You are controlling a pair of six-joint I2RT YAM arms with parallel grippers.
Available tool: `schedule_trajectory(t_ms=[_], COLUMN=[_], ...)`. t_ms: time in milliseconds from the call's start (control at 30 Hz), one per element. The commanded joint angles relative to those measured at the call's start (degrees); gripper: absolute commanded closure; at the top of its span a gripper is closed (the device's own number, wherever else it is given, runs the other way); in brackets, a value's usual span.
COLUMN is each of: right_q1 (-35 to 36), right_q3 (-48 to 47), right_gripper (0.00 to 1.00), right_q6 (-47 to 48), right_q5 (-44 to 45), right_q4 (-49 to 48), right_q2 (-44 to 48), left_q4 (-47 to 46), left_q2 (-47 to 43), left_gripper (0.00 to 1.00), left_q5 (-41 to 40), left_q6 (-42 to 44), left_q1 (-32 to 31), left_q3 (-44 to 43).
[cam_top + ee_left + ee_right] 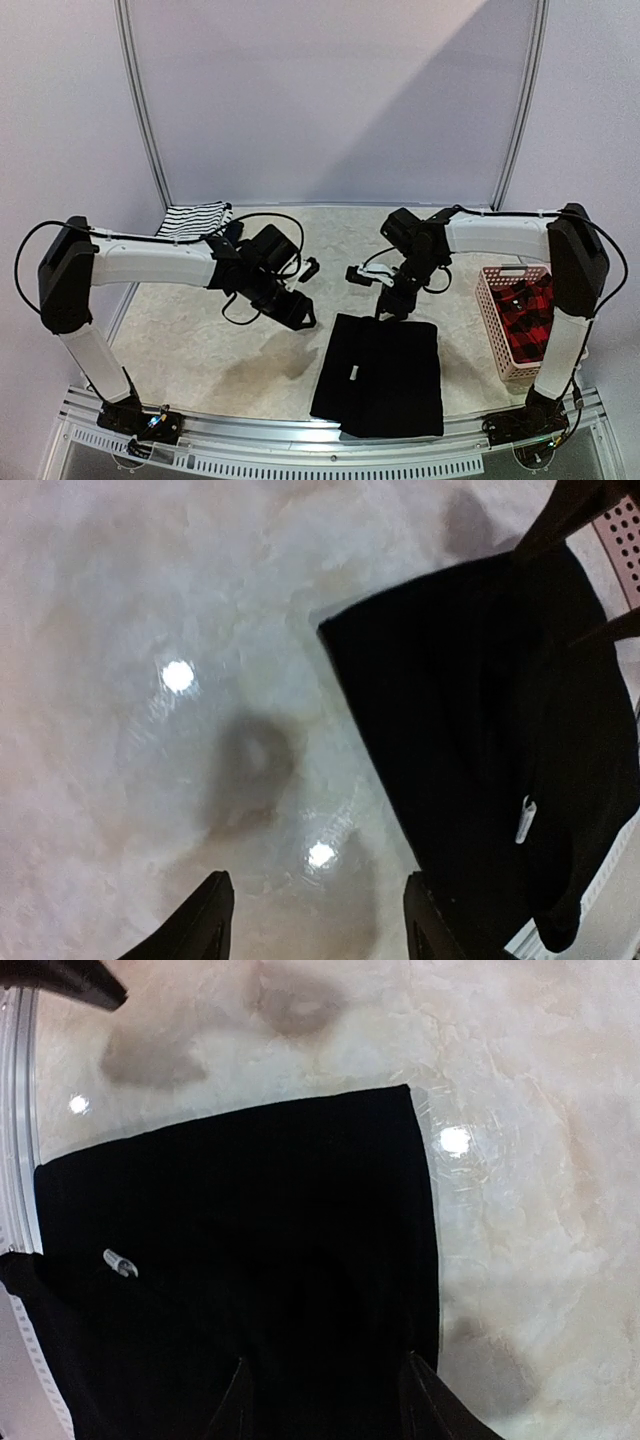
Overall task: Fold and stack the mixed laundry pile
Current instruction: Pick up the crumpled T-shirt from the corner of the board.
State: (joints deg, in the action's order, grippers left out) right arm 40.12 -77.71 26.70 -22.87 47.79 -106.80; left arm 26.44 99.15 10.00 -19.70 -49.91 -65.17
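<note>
Four garments and holders listed, one step in hand: the black shirt is folded and the next piece is not yet taken.

1. Surface (190, 340), pale and marbled. A bare stretch lies directly under the left fingers (205, 930) and runs to their outer side. This is judged the widest open room for laying out a garment.
2. Black shirt (378, 375), a flat folded rectangle under the right fingers (428, 1412), just inward of the left pair. Its near edge meets the near rail (300, 428), and one corner seems to lap over it, so there is little margin there.
3. Pink basket (500, 330), outward of the right fingers and well apart from them. Its wall is an obstacle to any sweep that way.
4. Plaid shirt (528, 310), red and black, bundled in the basket, unfolded.
5. Striped tank top (195, 218), at the far edge beyond the left fingers. Whether it is folded cannot be told.
6. White tag (118, 1260), on the black shirt, rail-side of the right fingers.

Fingers: both pairs are spread with nothing between them. The left pair is over bare surface. The right pair is over the shirt's far edge, and whether it touches the cloth cannot be told.

Next move, by judgement: the right fingers close on the black shirt's far edge, and the left fingers move in to the same shirt.
</note>
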Motion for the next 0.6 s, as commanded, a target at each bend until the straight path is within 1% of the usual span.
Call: schedule_trajectory(t_ms=[0, 133, 200, 367, 400, 567], right_q1=[1.09, 1.93, 2.14, 2.29, 2.27, 2.27], right_q3=[-3.83, -5.37, -5.95, -6.64, -6.85, -8.31], right_gripper=[0.5, 0.51, 0.61, 0.95, 0.99, 1.0], right_q6=[-3.7, -3.72, -4.25, -5.01, -4.46, -1.9], right_q5=[-3.15, -1.26, -0.9, 1.24, 1.47, 1.24], right_q4=[1.35, 2.21, 2.55, 2.99, 3.38, 7.55], right_q2=[-3.95, -6.53, -7.64, -8.25, -7.74, -1.88], left_q4=[-9.87, -12.57, -13.57, -14.05, -13.67, -12.98], left_q2=[-3.01, -2.43, -1.32, 3.17, 3.82, 7.99], left_gripper=[0.41, 0.41, 0.41, 0.43, 0.44, 0.52], left_q5=[3.71, 4.24, 4.86, 5.16, 5.03, 4.94], left_q6=[-9.37, -11.34, -12.22, -13.35, -13.2, -13.5], left_q1=[-0.06, -1.3, -1.93, -3.53, -3.79, -4.87], left_q3=[6.21, 8.95, 9.44, 8.37, 7.74, 5.24])
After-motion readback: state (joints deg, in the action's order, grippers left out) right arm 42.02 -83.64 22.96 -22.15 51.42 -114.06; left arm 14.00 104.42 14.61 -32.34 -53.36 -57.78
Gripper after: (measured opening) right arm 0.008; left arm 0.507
